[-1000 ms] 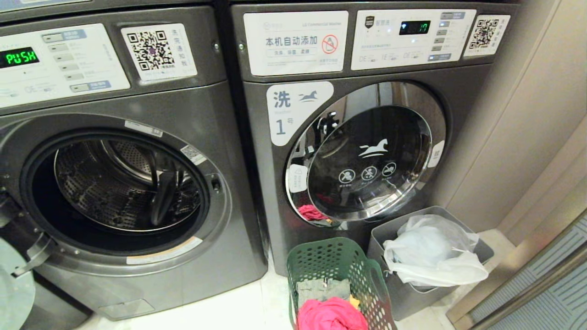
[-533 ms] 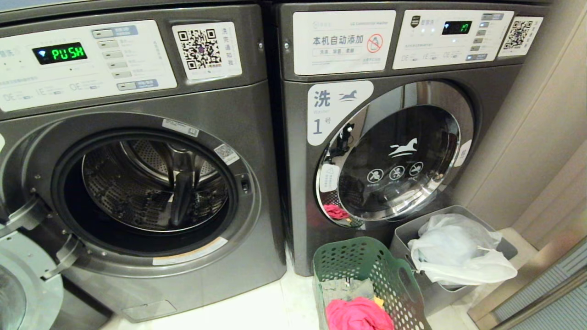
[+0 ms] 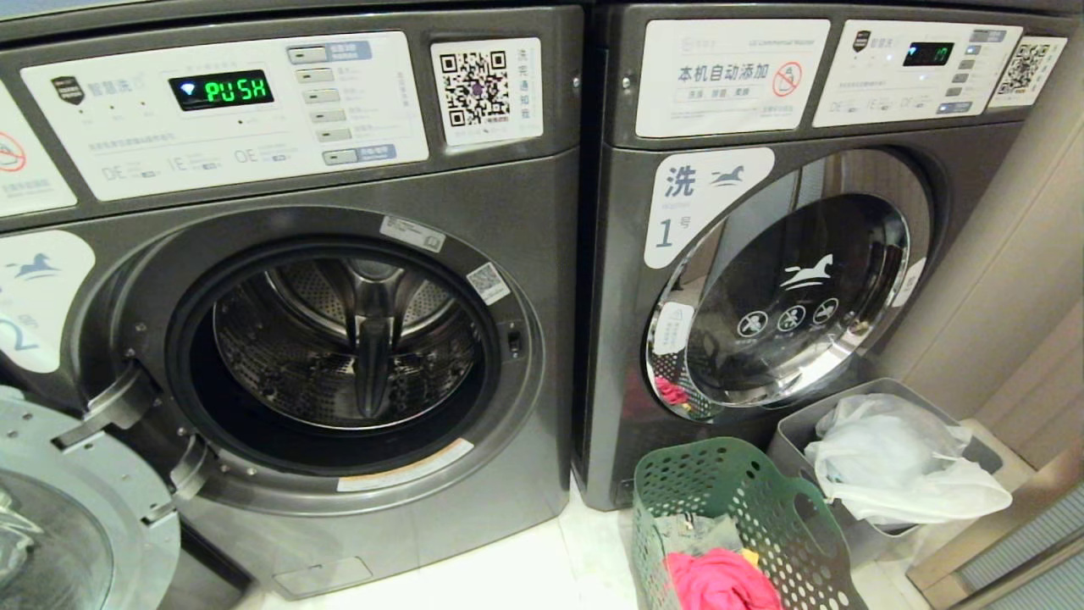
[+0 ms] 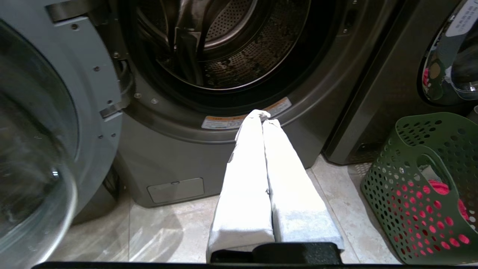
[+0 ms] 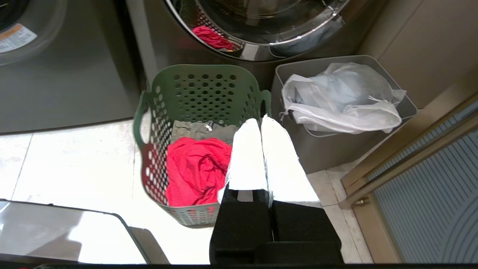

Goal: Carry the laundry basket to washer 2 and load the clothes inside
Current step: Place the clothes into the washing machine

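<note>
Washer 2 (image 3: 356, 195) fills the left of the head view, with its "2" label (image 3: 30, 305) at the picture's edge. Its door (image 3: 76, 517) hangs open to the left and the drum (image 3: 356, 347) is bare. The green laundry basket (image 3: 703, 479) stands on the floor before washer 1 (image 3: 677, 212). The clothes lie in it: a pink-red garment (image 3: 720, 580), a grey-green one (image 3: 699, 534) and a yellow scrap (image 3: 749, 557). My left gripper (image 4: 264, 116) is shut and empty, low before washer 2. Short of the basket, my right gripper (image 5: 260, 121) is shut and empty.
A grey bin (image 3: 796, 428) with a white bag (image 3: 898, 466) stands right of the basket, against washer 1's closed door. A beige wall (image 3: 1016, 280) and a door frame close off the right side. Pale floor tiles (image 3: 508, 576) lie before washer 2.
The whole head picture has slid to the right, so the camera has swung left. Washer 2's opening now sits nearer the middle and its label has come into view. Nothing in the scene moved.
</note>
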Controlling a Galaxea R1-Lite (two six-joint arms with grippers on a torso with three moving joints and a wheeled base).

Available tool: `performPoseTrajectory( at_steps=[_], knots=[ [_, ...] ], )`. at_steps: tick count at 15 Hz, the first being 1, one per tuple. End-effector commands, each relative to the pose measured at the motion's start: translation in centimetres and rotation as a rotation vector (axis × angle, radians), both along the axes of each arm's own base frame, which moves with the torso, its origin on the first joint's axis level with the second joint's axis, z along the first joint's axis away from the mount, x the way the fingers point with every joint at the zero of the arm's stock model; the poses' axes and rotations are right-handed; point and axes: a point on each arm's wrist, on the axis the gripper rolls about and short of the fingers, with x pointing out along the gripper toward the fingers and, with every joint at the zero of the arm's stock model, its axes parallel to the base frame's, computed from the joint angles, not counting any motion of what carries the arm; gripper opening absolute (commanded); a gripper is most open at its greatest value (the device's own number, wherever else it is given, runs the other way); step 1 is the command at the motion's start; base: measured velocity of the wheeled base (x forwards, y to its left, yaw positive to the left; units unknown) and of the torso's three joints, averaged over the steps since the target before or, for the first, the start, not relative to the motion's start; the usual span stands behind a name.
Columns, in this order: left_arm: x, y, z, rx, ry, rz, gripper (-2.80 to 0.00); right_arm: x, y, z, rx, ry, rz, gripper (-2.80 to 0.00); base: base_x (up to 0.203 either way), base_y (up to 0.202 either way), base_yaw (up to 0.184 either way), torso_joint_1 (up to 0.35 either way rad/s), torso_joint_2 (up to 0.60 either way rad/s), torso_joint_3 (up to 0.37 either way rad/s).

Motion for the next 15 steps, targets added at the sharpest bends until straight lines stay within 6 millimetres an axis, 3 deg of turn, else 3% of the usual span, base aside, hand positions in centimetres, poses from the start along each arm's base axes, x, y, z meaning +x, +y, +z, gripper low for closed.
performPoseTrajectory(
  at_steps=[1,12,15],
  knots=[
    [0.00,0.00,0.01,-0.001,0.000,0.001,-2.80,0.01,0.00,0.01,-0.001,0.002,0.003,-2.80,0.000,0.136,0.001,0.006,0.01,0.003],
    [0.00,0.00,0.01,-0.001,0.000,0.000,-2.80,0.01,0.01,0.01,-0.004,0.002,0.005,-2.80,0.000,0.007,0.000,0.001,0.00,0.001],
    [0.00,0.00,0.01,-0.001,0.000,0.001,-2.80,0.01,0.01,0.01,-0.004,0.002,0.005,-2.80,0.002,-0.006,0.145,-0.001,0.00,0.003]
  ],
)
